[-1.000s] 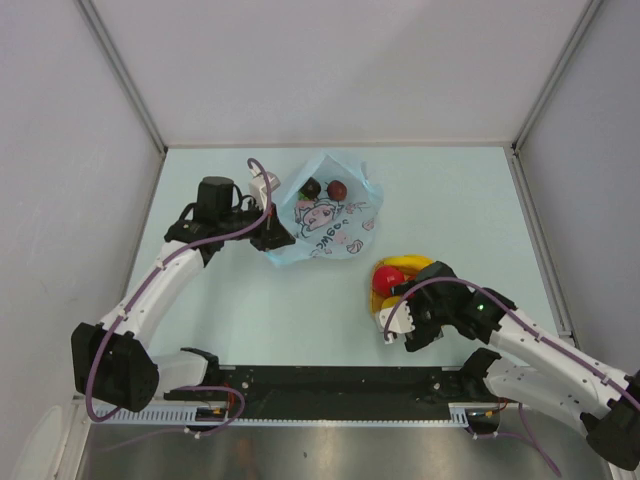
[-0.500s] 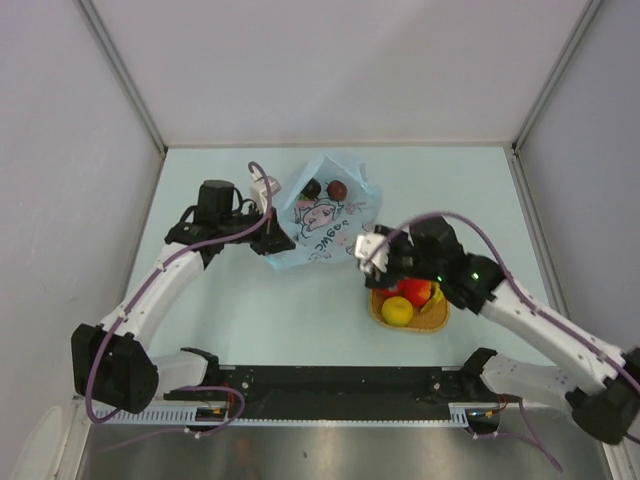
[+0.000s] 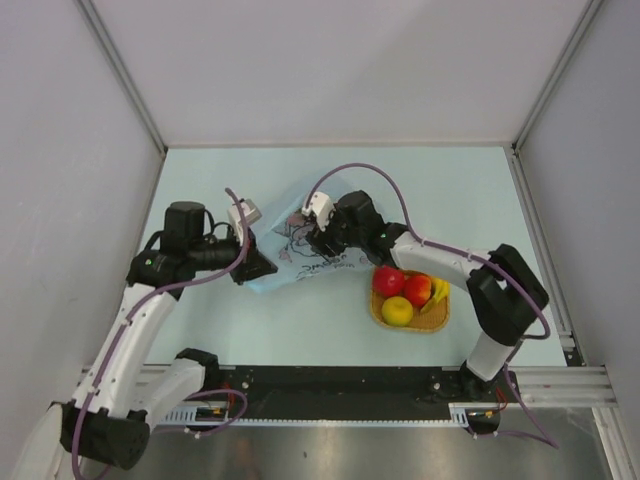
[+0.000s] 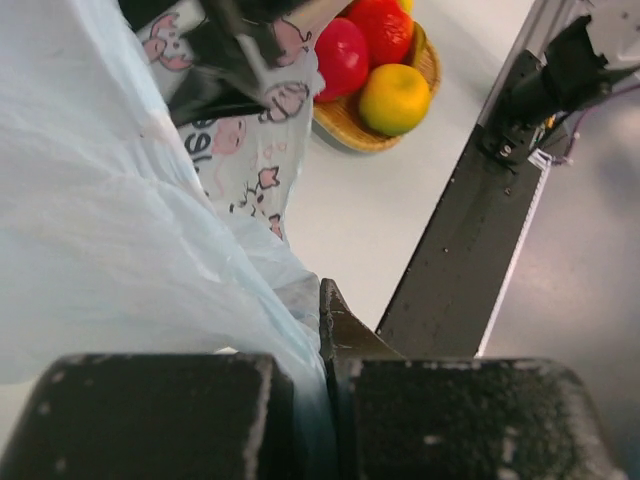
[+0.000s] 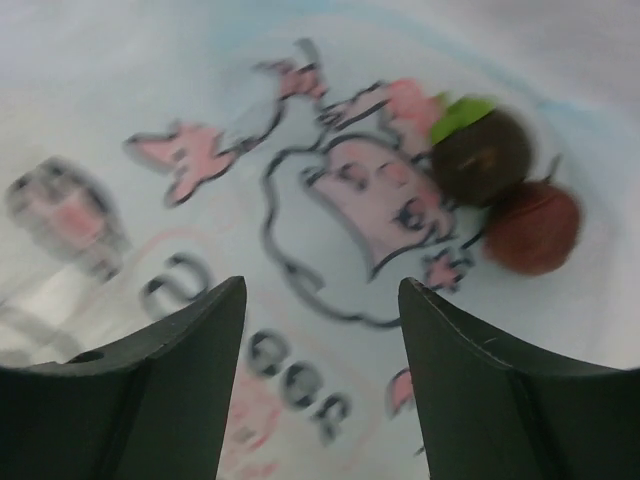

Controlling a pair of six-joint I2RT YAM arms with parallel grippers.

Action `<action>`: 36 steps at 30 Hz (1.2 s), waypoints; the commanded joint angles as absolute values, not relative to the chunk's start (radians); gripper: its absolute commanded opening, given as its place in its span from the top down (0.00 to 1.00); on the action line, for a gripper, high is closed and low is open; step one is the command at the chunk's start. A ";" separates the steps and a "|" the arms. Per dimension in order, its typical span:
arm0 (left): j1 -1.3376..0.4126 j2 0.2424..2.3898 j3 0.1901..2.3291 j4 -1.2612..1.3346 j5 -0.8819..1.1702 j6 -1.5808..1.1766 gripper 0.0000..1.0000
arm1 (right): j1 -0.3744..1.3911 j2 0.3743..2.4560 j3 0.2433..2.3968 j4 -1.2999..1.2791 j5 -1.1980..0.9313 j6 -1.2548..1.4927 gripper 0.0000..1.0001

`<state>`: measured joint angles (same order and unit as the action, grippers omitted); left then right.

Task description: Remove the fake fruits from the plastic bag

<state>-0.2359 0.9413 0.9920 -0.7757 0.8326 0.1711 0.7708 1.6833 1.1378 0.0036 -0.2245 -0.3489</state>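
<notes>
The light-blue plastic bag [image 3: 296, 262] with its cartoon print lies mid-table. My left gripper [image 3: 262, 266] is shut on the bag's near-left corner; in the left wrist view the film [image 4: 120, 220] is pinched between the jaws [image 4: 325, 335]. My right gripper [image 3: 308, 236] hovers open and empty over the bag. In the right wrist view its jaws [image 5: 320, 300] are spread above the print [image 5: 350, 200]. A dark purple fruit [image 5: 480, 152] and a red-brown fruit [image 5: 532, 228] lie in the open bag. Two red apples [image 3: 388, 281], a yellow round fruit [image 3: 397, 311] and a banana [image 3: 441, 291] lie on the woven mat [image 3: 428, 322].
The woven mat with fruits sits right of the bag; it also shows in the left wrist view [image 4: 345, 125]. The black base rail [image 3: 340, 380] runs along the near edge. Grey walls close in the table at left, back and right.
My right arm swung from the woven mat leftward and now hovers over the bag. My left gripper pulled the bag's corner left and nearer, and the bag shifted with it.
</notes>
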 commanded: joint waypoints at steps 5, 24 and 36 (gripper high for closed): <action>-0.230 0.911 0.977 -0.835 0.862 0.256 1.00 | 0.775 1.853 1.315 0.227 -0.091 -0.189 0.11; -0.230 1.028 1.023 -0.784 0.876 0.226 1.00 | 0.788 2.206 1.617 0.089 -0.091 -0.169 0.08; -0.230 1.048 1.017 -0.738 0.851 0.206 1.00 | 0.778 2.155 1.549 0.049 -0.097 -0.209 0.33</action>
<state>-0.2352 1.0359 0.9852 -0.7830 0.8429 0.2111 0.7834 2.1956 1.5646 0.0624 -0.0910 -0.1894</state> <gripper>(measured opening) 0.006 0.767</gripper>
